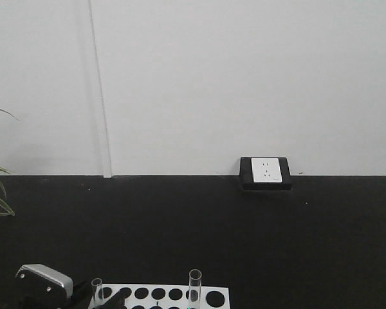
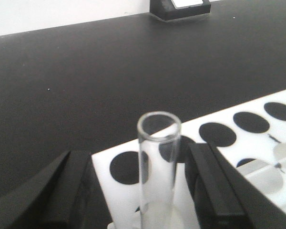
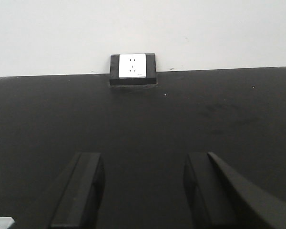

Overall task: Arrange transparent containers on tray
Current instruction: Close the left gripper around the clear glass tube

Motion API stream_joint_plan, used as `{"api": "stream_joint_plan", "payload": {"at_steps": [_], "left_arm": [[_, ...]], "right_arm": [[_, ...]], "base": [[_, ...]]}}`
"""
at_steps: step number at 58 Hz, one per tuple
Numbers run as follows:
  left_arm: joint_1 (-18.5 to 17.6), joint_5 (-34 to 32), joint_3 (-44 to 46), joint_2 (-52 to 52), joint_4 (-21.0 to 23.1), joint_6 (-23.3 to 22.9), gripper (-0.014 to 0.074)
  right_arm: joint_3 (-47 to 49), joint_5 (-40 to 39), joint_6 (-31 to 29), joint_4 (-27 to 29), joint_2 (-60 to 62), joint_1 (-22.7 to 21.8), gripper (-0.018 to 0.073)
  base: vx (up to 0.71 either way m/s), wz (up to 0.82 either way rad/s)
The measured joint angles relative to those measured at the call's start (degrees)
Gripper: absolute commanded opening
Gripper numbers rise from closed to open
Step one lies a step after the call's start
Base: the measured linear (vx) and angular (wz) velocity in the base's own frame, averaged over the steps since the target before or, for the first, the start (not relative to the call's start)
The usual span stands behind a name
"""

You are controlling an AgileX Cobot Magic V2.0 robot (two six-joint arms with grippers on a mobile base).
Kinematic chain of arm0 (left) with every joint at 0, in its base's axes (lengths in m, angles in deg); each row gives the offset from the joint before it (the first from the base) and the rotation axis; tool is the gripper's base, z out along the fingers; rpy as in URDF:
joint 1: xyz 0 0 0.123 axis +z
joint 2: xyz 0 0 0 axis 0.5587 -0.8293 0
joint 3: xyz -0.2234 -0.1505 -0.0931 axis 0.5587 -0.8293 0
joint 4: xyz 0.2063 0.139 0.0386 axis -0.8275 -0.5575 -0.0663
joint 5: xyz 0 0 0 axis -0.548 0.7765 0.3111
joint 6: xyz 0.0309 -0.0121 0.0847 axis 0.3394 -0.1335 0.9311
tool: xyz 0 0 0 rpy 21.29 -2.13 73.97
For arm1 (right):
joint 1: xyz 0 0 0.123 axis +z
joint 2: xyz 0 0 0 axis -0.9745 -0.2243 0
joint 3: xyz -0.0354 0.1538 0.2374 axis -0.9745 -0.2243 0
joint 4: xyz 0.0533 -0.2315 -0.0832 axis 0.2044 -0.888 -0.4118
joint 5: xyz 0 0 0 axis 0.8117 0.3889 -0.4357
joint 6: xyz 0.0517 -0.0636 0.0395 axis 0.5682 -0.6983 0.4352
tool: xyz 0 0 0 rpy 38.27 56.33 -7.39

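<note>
The left gripper is spread around a tube that stands upright in a hole near the far left corner of the rack. Its fingers do not seem to touch the tube's wall yet. A second tube stands further right in the rack. The right gripper is also spread, with nothing between, above the bare desk. The tube looks light, stiff, smooth and probably fragile, so a soft pinch on the upper part, just below the rim, and a straight lift seem wise. The tray is not in view.
</note>
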Motion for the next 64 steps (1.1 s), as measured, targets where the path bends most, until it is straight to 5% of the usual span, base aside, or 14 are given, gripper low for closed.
{"api": "stream_joint_plan", "payload": {"at_steps": [37, 64], "left_arm": [[0.00, -3.09, 0.00, -0.33, -2.93, -1.29, 0.0134], [0.00, -4.19, 0.00, 1.86, -3.79, -2.58, 0.0083]], "right_arm": [[0.00, 0.80, 0.00, 0.00, 0.00, 0.00, 0.0454], [0.00, 0.85, 0.00, 0.00, 0.00, 0.00, 0.0454]], "base": [[0.00, 0.00], [0.00, 0.00]]}}
